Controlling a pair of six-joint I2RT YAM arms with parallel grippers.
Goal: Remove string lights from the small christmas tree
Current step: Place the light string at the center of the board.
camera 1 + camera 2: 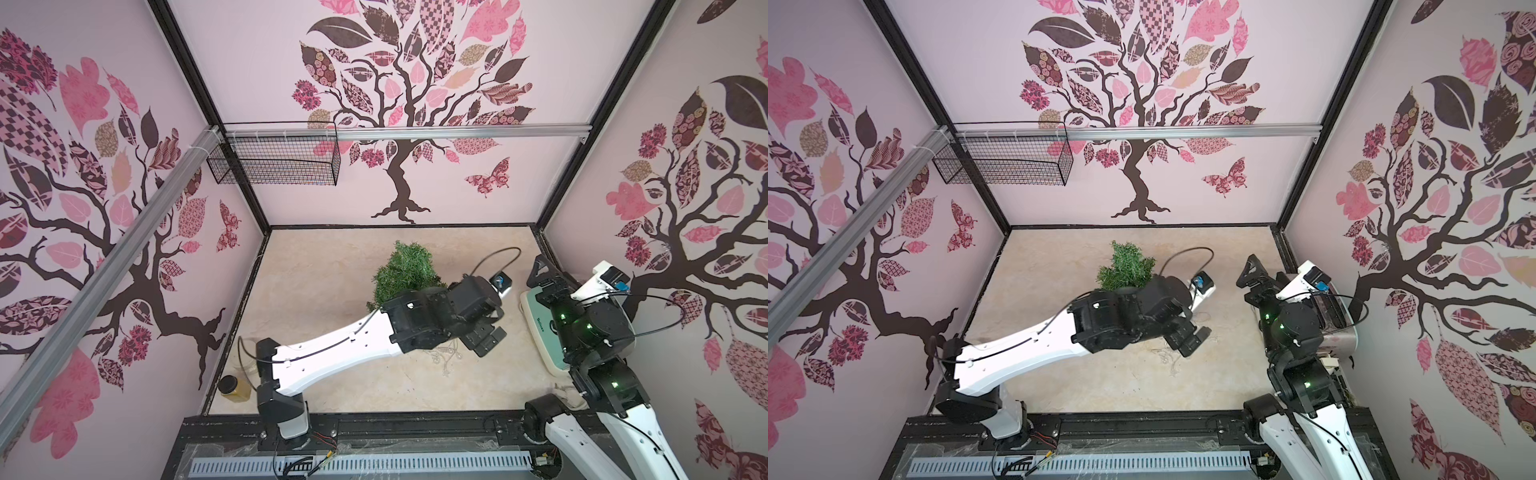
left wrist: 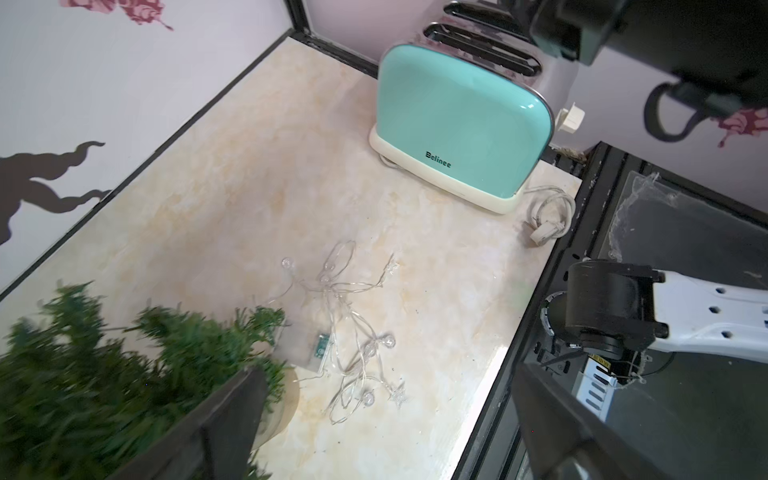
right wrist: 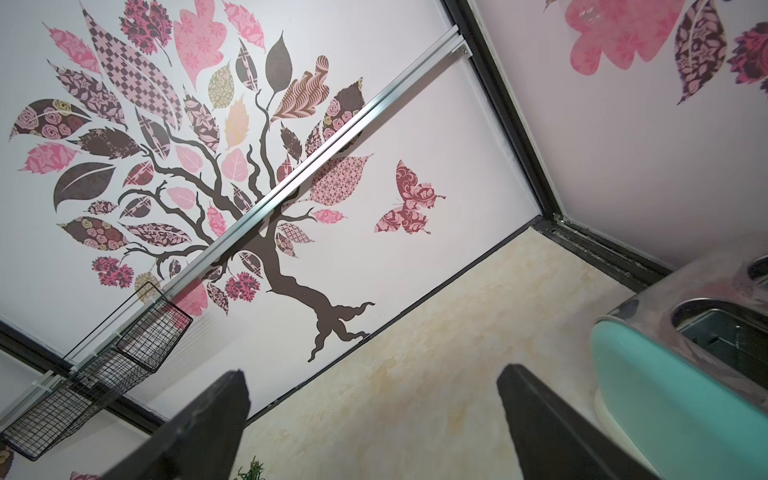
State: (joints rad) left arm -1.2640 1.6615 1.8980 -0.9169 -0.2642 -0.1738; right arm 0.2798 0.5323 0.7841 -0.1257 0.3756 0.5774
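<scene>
I see the string lights (image 2: 370,351) off the small christmas tree (image 1: 405,270), a flat tangle without clear axis on open tabletop (image 2: 249,187) between tree and right-side toaster (image 2: 457,124); my left gripper (image 1: 488,340) and right gripper (image 3: 372,374) both gape empty.

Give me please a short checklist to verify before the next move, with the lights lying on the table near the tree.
1. Left gripper open and empty: ok.
2. Right gripper open and empty, beside the toaster: ok.
3. String lights on the table, outside the branches: ok for the bulbs and stars that show.
4. Battery box free of the small christmas tree: cannot tell; it lies against the lowest branches.
5. Strand apart from the toaster: ok.
</scene>
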